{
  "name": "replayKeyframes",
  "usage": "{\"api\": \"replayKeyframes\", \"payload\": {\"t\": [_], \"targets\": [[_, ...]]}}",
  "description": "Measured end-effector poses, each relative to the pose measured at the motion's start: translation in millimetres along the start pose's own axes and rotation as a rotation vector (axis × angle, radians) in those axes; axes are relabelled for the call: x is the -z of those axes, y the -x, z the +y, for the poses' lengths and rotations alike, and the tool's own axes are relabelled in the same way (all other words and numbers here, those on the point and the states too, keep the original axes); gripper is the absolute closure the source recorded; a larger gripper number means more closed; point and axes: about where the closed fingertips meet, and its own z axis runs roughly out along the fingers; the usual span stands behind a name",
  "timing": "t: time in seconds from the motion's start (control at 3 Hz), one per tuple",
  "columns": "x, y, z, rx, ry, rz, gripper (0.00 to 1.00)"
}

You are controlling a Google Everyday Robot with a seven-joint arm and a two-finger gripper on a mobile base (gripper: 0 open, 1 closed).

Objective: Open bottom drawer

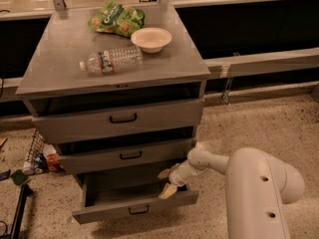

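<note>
Grey flat-fronted bottom drawer (104,213), lower centre, stood partly out. White 2-finger gripper (167,182) hung spread, empty, above its right rim. Risk: a snag could shove it shut.

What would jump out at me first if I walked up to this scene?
The big white robot arm at lower right, its tool reaching into the right side of the bottom drawer, which stands pulled out of the grey cabinet. On the cabinet top are a plastic water bottle on its side, a white bowl and a green snack bag.
</note>
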Motion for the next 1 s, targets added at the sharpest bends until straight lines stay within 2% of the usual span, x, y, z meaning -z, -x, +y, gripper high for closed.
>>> {"api": "replayKeyframes", "payload": {"t": [0.33,0.67,1.0], "targets": [[-2.2,-14.2,-11.3,-0.029,-0.063,0.016,0.59],[-6.8,-23.6,-29.8,-0.06,-0.143,0.005,0.81],[-17.1,-32.7,-43.8,-0.073,-0.184,-0.011,1.0]]}}
